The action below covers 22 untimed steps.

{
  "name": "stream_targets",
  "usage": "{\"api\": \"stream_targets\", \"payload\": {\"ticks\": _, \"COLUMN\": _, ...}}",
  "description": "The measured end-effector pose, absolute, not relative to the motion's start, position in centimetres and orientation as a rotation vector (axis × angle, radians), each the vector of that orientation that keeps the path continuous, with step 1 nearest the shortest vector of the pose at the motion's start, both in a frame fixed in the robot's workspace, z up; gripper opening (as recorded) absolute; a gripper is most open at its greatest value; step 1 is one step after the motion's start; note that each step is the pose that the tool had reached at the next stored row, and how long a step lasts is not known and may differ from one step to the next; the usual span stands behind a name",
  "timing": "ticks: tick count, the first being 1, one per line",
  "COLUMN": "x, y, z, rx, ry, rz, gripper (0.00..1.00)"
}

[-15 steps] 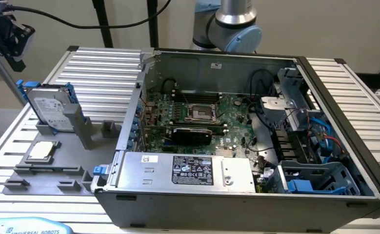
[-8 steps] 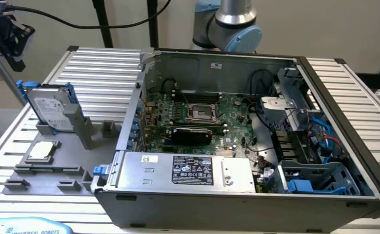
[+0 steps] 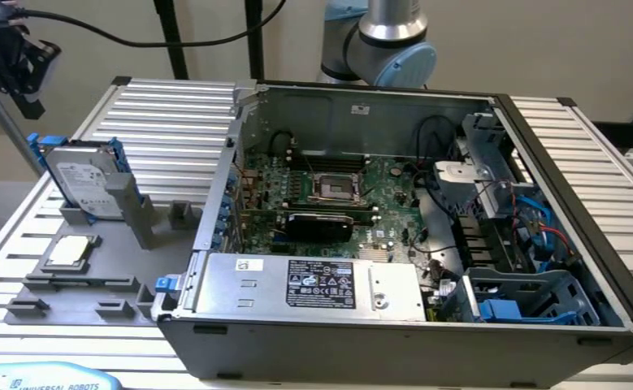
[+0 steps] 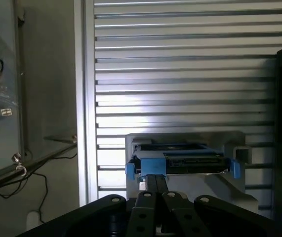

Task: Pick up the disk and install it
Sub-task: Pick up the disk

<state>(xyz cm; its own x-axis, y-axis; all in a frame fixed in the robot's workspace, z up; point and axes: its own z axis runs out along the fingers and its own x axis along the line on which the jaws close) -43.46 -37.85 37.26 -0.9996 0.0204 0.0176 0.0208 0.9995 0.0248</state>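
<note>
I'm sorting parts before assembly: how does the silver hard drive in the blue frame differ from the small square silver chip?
The silver-grey hard drive in its blue plastic frame stands on edge; the small square silver chip lies flat. The drive is larger, rectangular, white-labelled; the chip is smaller and square. Both rest on the grey fixture plate.

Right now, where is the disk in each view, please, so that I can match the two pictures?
Exterior view: the disk stands upright in the grey holder, at the exterior view's left of the computer case.
Wrist view: the disk shows edge-on in that holder, beyond the gripper.
Shared landmark: the grey holder.
</note>
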Motion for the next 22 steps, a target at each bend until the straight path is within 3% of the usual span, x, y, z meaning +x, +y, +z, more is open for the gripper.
{"api": "stream_targets", "payload": {"ticks": 22, "x": -43.46, "y": -37.83, "z": 37.01, "rx": 0.57, "ry": -3.067, "rz": -0.033, "gripper": 0.11}}
